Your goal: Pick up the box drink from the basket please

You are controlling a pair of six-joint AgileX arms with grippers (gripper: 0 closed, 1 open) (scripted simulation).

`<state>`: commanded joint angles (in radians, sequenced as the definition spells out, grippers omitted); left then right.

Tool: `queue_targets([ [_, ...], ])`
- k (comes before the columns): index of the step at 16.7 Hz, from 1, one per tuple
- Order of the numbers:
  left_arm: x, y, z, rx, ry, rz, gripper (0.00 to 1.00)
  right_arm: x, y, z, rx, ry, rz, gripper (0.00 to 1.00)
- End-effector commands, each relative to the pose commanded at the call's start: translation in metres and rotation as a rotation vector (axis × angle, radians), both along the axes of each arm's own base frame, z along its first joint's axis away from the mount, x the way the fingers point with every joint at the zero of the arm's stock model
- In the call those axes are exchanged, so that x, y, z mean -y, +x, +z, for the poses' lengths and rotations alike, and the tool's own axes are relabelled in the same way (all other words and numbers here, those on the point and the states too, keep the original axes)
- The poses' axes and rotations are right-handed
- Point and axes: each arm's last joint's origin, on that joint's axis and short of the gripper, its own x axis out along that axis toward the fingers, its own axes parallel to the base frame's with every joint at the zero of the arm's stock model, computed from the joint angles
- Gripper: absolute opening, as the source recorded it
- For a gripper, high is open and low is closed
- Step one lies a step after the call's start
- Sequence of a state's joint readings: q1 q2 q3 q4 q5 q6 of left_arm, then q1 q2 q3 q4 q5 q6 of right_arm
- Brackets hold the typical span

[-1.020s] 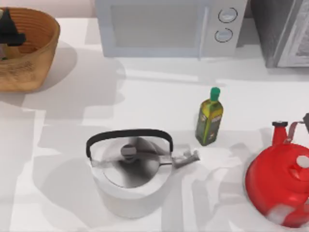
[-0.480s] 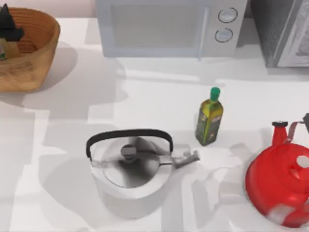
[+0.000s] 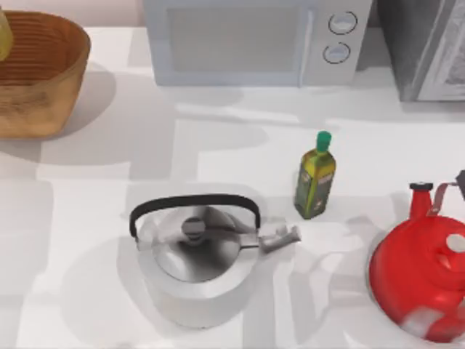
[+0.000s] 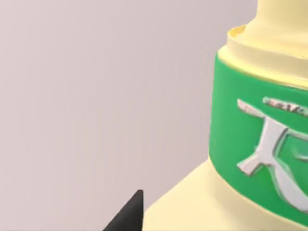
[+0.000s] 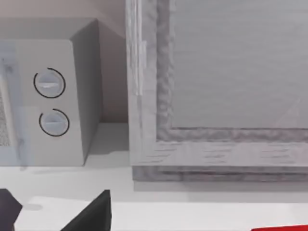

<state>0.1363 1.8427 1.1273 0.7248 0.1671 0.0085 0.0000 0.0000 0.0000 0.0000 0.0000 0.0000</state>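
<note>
The light brown wicker basket (image 3: 45, 87) stands at the table's far left back corner. A sliver of the pale yellow box drink (image 3: 2, 33) shows at the top view's left edge, above the basket's rim. In the left wrist view the box drink (image 4: 250, 144) is very close, cream with a green printed band, and one black fingertip (image 4: 131, 214) of my left gripper lies against it, so the gripper is shut on it. My right gripper (image 5: 53, 211) is parked at the right, beside the red kettle, with its fingers apart.
A white microwave (image 3: 254, 40) and a grey cabinet (image 3: 425, 43) line the back. A steel kettle (image 3: 196, 262) sits front centre, a green-capped olive oil bottle (image 3: 315, 178) to its right, and a red kettle (image 3: 421, 280) at the right edge.
My left gripper has risen out of the basket with the box drink and left the top view at its left edge. The right arm has not moved.
</note>
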Motion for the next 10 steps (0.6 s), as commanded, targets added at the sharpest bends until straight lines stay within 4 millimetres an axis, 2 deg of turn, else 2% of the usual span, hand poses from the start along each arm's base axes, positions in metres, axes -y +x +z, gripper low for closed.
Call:
queue_targets([
  [3, 0.001, -0.004, 0.03, 0.002, 0.002, 0.0, 0.0, 0.0, 0.0, 0.0, 0.0, 0.0, 0.0, 1.0],
  [5, 0.001, -0.007, 0.042, 0.003, 0.005, 0.001, 0.0, 0.0, 0.0, 0.0, 0.0, 0.0, 0.0, 1.0],
  [10, 0.001, -0.008, 0.044, -0.002, 0.007, 0.002, 0.0, 0.0, 0.0, 0.0, 0.0, 0.0, 0.0, 1.0],
])
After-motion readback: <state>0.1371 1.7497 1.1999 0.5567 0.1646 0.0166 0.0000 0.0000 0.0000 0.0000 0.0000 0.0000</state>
